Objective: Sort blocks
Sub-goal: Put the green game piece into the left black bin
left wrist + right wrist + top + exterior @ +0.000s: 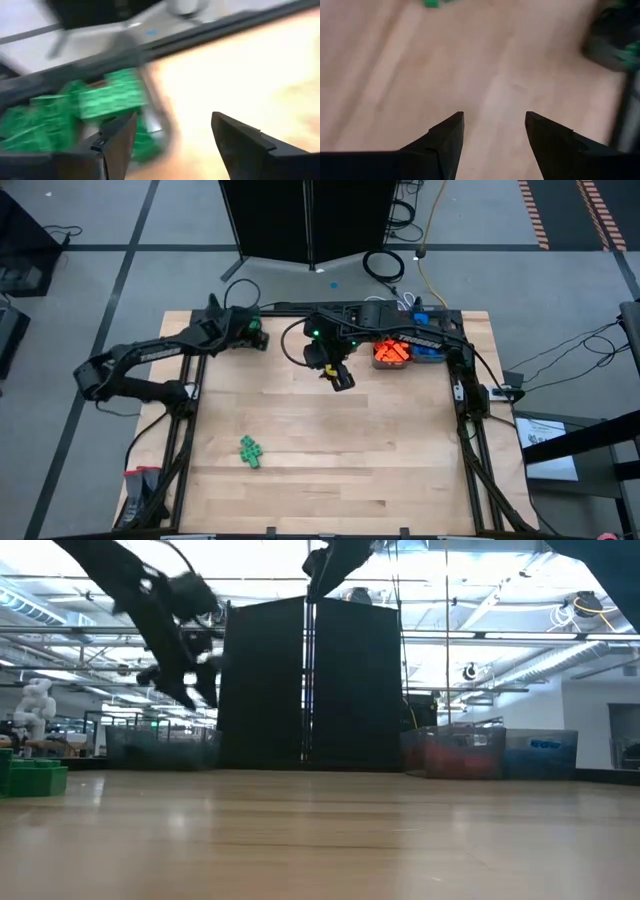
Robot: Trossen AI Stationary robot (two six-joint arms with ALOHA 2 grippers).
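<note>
Several green blocks (250, 452) lie in a cluster on the wooden table near its front left; in the low view they show as green blocks (30, 776). More green blocks (75, 115) fill a bin at the far left. My left gripper (172, 117) hovers open just beside and above that bin, with nothing between its fingers; the high view shows the left gripper (254, 330) there. My right gripper (341, 378) hangs open over the table's far middle. The right wrist view shows the right gripper (495, 116) with only bare wood between its fingers.
A bin of orange blocks (391, 353) and a bin of blue blocks (430, 350) stand at the far right. A dark frame rail (460, 395) runs along the table's edges. Bare wood (350, 450) spreads across the middle and the near right.
</note>
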